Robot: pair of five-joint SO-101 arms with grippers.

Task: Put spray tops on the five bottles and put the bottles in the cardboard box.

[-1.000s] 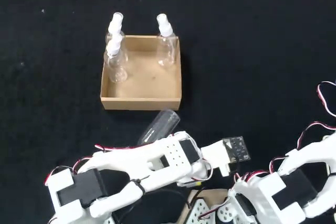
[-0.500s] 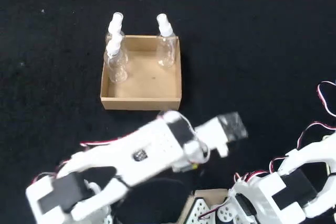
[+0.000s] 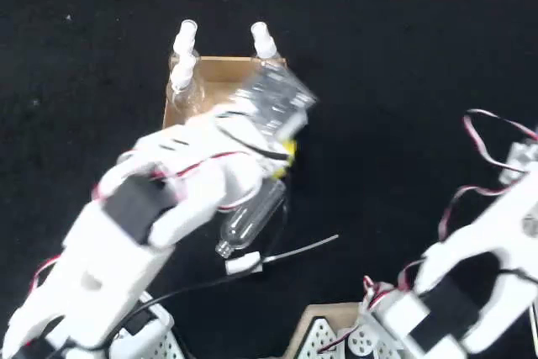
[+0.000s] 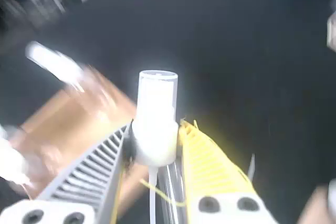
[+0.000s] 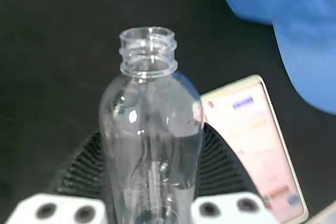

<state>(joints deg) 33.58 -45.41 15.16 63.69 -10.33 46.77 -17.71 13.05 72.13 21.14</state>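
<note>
The left gripper is clamped on a white spray top, its grey and yellow fingers pressing the cap's collar from either side, with the thin dip tube hanging down between them. In the high view the left arm stretches out above the cardboard box and covers most of its floor and near wall; a bit of the yellow finger shows at the arm's far end, over the box's right side. Behind the spray top, the left wrist view shows the box as a blurred brown shape. Three capped bottles stand at the far side of the box: one at the far left corner, one just in front of it along the left wall, and one at the far right corner, whose body is hidden by the arm. A fourth bottle, clear and uncapped, lies on its side on the black table just in front of the box, its open neck pointing toward the arms' bases. A loose spray top lies just beside that neck, its dip tube trailing off to the right. The right gripper is closed around the body of an open clear bottle, held upright with its threaded neck bare. The right arm is at the table's near right, well apart from the box.
</note>
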